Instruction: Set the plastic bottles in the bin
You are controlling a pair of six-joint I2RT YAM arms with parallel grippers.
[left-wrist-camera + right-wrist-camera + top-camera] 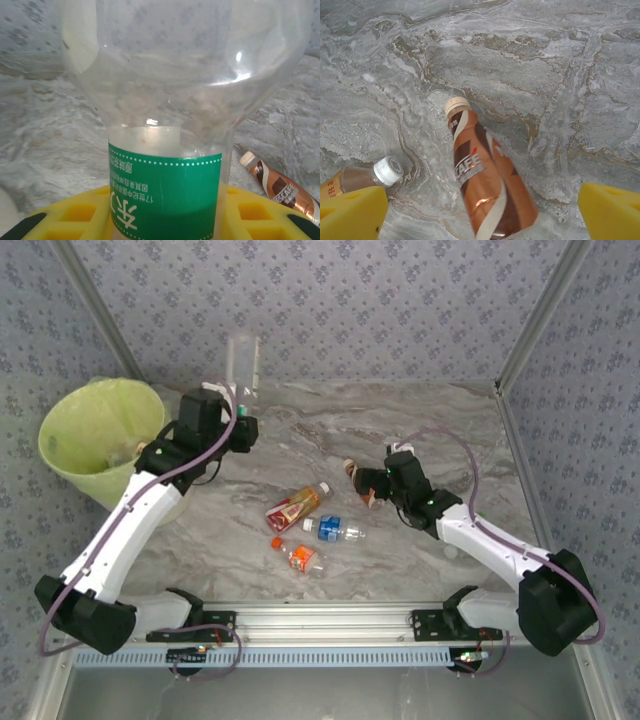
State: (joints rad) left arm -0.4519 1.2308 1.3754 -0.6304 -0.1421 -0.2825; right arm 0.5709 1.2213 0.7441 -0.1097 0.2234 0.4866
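Bottle in its grasp, the left gripper (243, 408) is clamped on a clear bottle (165, 150), thin-walled with a green label, held upside down. The bin (80, 425), round, white and lined with a limp lime-green bag, sits close on that arm's left, so I'd expect a short sideways carry. The right gripper (368, 485) hangs wide open, straddling a glossy brown bottle (485, 185) lying flat on the marbled table (420, 430).

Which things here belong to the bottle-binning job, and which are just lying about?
Job: bin; green-label bottle; brown coffee bottle; red-label bottle; blue-label bottle; orange-cap bottle.
Just there: table; metal rail.
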